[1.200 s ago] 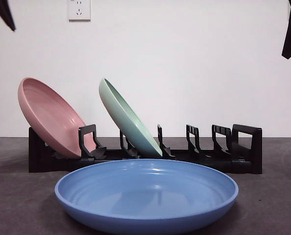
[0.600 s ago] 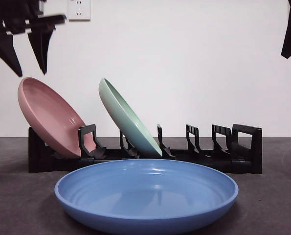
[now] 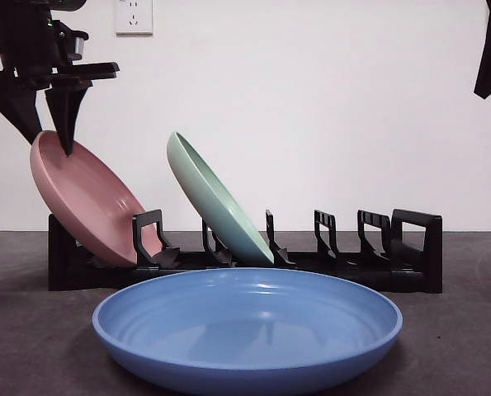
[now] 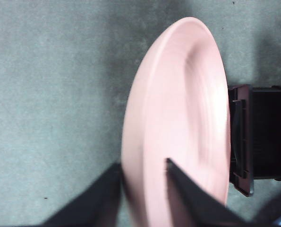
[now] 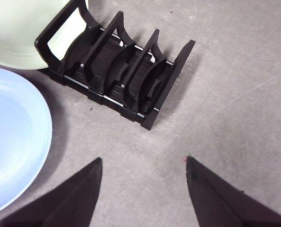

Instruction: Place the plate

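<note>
Three plates are present. The pink plate (image 3: 88,202) leans in the leftmost slot of the black rack (image 3: 410,264), and the green plate (image 3: 216,202) leans in a slot further right; both are tilted back so the dividers hold them on edge. The blue plate (image 3: 249,330) lies flat on the counter (image 3: 451,346), near side, not racked. The left claw (image 3: 45,128) straddles the pink plate's upper rim, jaws apart, one on each face, apparently placed to clamp it. The right claw (image 5: 144,172) waits open, high at the right over the bare counter beside the rack.
</note>
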Controlling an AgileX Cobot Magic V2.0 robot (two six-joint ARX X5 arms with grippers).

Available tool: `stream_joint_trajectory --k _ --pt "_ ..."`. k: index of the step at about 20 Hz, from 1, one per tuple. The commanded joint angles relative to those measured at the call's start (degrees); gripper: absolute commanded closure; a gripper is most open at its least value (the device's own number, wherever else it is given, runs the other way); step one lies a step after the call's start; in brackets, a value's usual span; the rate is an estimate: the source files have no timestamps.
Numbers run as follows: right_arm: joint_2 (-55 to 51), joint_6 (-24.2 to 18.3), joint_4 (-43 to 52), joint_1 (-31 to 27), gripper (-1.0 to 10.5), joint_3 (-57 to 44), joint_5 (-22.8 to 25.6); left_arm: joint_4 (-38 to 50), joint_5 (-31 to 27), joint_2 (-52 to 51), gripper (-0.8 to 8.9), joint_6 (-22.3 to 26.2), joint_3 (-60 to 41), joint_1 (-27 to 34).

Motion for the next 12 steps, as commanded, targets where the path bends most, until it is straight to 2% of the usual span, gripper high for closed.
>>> stream_joint_trajectory --k 1,4,6,7,12 --pt "0.4 0.8 0.6 0.2 6.7 0.2 0.0 0.0 -0.3 0.7 7.55 0.4 2.3 -0.3" --pt "0.4 0.8 0.6 0.2 6.7 0.2 0.0 -1.5 -0.7 0.7 7.56 0.4 4.3 -0.3" --pt "0.4 0.8 0.6 0.2 6.7 0.2 0.0 -2.4 -2.2 0.7 7.65 0.4 5.9 -0.3" --pt "0.4 0.8 0.5 0.2 6.7 0.2 0.0 -3.3 -2.8 0.7 8.00 0.7 6.8 -0.3" --pt "0.4 0.8 0.5 0.3 6.7 0.2 0.0 -6.3 -5.9 0.7 8.03 1.7 10.0 -0.3"
